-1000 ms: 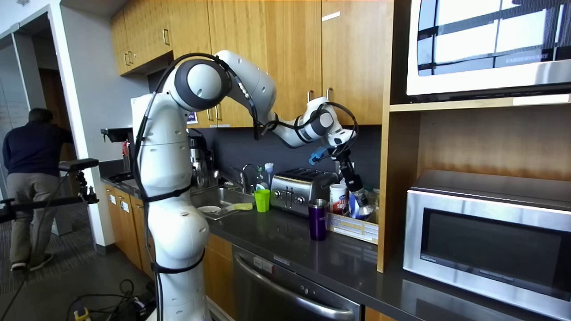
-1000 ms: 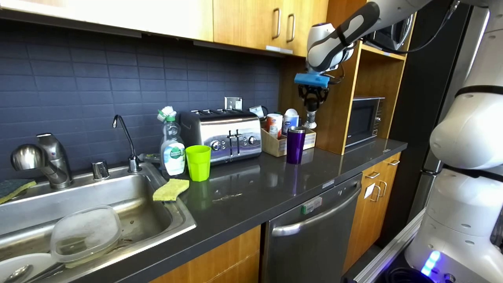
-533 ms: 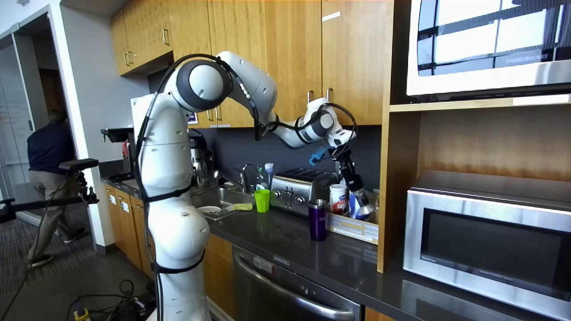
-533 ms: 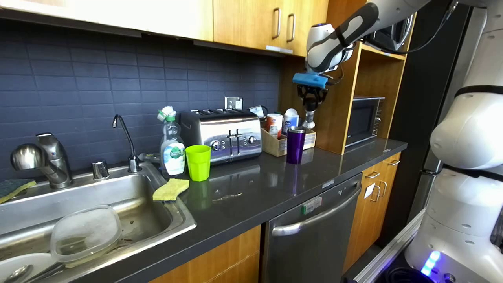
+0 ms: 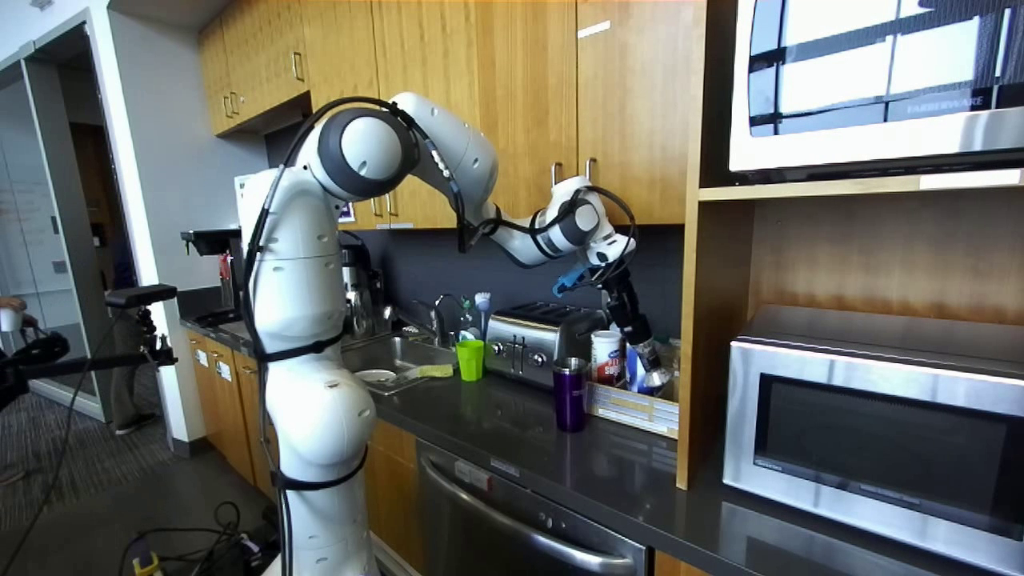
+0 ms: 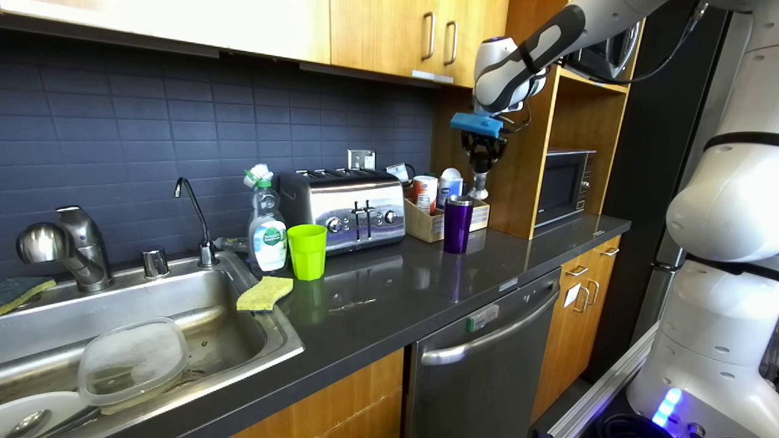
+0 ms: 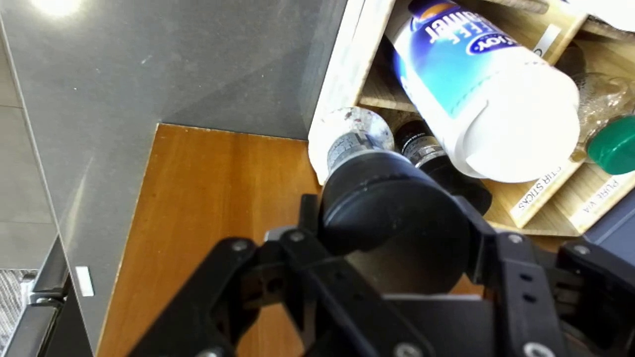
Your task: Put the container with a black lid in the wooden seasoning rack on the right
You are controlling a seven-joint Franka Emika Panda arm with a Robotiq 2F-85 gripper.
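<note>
The gripper (image 7: 389, 210) clasps the container (image 7: 354, 144) by its black lid (image 7: 382, 188) — at the end of the wooden seasoning rack (image 6: 426, 225) nearest the wooden panel (image 6: 517, 173), contact unclear. The rack stands toward the back edge of the counter (image 6: 389, 304).

Glare bleaches the upper cabinet (image 6: 182, 25) and seemingly washes out the white cap (image 7: 527, 124).
</note>
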